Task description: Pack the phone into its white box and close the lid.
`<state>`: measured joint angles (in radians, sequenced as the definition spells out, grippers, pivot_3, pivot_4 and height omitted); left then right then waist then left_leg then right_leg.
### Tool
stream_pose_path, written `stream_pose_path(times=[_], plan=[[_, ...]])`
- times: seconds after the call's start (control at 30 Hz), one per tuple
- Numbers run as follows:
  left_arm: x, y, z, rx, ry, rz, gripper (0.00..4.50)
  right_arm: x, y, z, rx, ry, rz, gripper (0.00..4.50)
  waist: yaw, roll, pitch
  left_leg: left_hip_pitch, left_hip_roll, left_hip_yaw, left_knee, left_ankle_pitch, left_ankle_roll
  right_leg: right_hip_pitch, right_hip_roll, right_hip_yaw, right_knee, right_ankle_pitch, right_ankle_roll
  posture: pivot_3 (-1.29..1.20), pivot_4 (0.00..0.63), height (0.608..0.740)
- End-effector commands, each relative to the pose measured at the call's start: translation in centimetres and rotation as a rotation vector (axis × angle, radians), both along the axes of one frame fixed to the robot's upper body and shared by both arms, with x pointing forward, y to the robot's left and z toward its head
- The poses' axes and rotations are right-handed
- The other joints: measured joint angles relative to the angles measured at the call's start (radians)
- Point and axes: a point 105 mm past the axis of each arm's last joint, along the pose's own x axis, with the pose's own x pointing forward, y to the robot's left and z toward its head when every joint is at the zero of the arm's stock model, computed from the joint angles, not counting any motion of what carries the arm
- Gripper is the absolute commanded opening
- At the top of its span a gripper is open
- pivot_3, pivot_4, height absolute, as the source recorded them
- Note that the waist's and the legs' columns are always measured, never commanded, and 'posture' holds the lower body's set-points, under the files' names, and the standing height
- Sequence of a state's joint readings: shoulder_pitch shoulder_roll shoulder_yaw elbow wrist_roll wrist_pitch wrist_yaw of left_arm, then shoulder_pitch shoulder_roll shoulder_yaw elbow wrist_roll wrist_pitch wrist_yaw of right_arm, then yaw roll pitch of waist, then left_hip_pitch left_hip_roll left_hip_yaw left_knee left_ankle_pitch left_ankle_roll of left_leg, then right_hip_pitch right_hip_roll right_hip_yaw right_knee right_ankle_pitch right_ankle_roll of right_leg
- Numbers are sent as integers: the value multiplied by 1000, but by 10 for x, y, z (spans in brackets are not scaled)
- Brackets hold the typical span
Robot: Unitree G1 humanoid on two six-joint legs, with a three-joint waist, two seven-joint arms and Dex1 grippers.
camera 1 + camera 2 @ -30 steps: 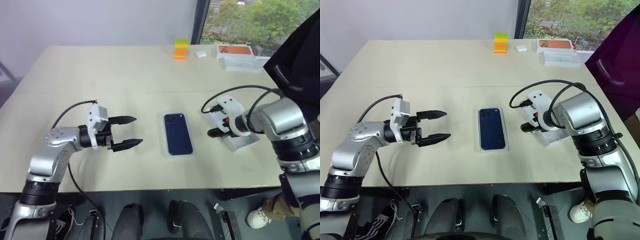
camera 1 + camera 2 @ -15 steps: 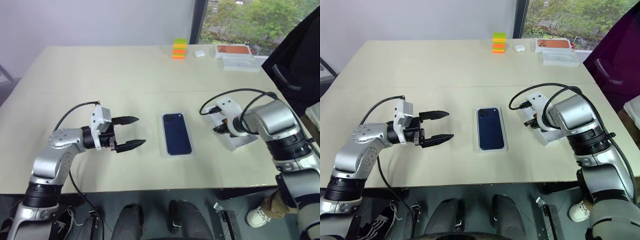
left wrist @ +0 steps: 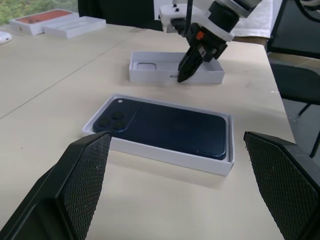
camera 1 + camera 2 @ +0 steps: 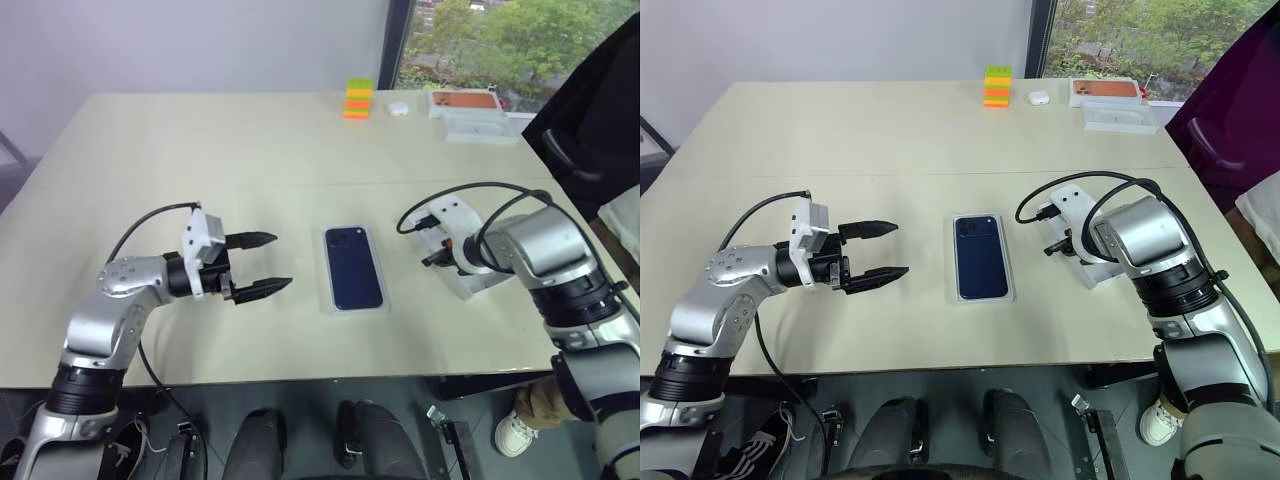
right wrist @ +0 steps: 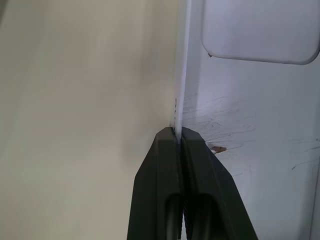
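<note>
our left gripper (image 4: 262,265) hangs wide open beside the phone (image 4: 355,267), which lies face down in the white box (image 3: 165,152) mid-table. our right gripper (image 5: 177,137) is pinched tight on the side wall of the lid (image 3: 150,74), lying open-side up beyond. farther off, an orange-topped box (image 4: 466,100).

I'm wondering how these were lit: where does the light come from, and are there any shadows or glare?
Right eye view: daylight enters through the window at the far right, and the table is evenly lit with no harsh glare. Left wrist view: the phone shows a dull sheen, no bright spot, and the white box casts only a faint, soft shadow on the table.
</note>
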<state>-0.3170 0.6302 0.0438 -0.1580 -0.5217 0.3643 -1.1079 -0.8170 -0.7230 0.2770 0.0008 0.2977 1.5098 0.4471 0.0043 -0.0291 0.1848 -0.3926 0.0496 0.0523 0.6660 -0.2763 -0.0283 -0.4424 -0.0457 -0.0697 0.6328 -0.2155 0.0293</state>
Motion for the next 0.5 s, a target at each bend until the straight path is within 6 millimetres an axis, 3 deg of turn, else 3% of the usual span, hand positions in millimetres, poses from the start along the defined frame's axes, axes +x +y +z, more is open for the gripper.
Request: stream_pose_path(times=[0.03,0.13,0.27,0.5], plan=[[4,3,8,4,-32,17,4500,7,4,18,90,-41,-38,21,-1,0,0,0,0,0,0,0,0,0,0,0,0,0,0,0,150,740],[8,6,9,5,-29,38,4500,15,12,38,227,-92,-69,21,-6,1,1,-1,0,0,0,0,0,-1,0,0,0,0,0,0,150,740],[13,14,9,5,-9,72,4500,29,30,76,483,-303,-11,21,-14,1,1,-1,0,0,-2,0,0,-2,1,-1,0,0,0,0,150,740],[22,27,20,-17,-30,136,4500,19,72,106,742,-366,145,21,-18,2,1,-2,1,0,-2,0,1,-2,0,0,0,0,0,0,150,740]])
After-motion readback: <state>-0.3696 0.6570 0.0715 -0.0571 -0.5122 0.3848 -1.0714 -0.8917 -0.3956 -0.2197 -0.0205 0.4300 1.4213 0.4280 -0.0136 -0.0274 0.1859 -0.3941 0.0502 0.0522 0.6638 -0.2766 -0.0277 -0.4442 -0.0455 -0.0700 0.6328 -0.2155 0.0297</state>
